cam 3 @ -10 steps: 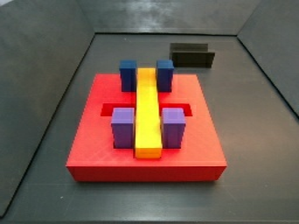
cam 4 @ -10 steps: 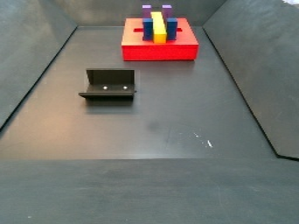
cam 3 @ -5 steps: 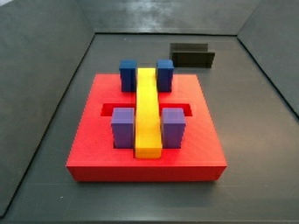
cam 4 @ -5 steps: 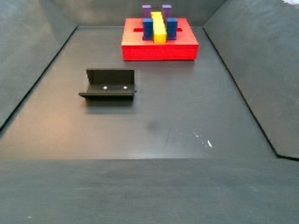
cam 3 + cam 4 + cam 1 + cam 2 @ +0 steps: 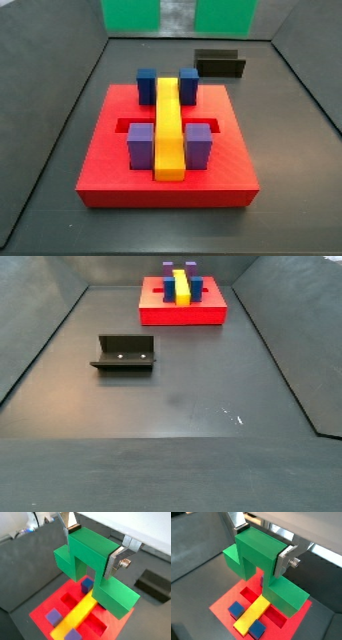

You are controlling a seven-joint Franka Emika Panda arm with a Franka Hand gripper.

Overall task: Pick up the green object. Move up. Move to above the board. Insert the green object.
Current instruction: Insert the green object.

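In both wrist views the gripper point(image 5: 93, 548) clamped the green object point(image 5: 95, 571) by its raised middle, high above the board point(image 5: 61, 601); a side view showed green legs point(image 5: 181, 14) at its top edge. A clean insertion likely required straddling the yellow bar point(image 5: 77, 615) squarely, then descending straight between the 4 posts point(image 5: 236, 608)

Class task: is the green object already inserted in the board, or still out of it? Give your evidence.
Out. In both wrist views the claw holds the green object above the board; a side view shows its legs above.

End effector point(image 5: 95, 548) clamps green object point(image 5: 93, 557) above board point(image 5: 53, 604); fixture point(image 5: 124, 353) apart.
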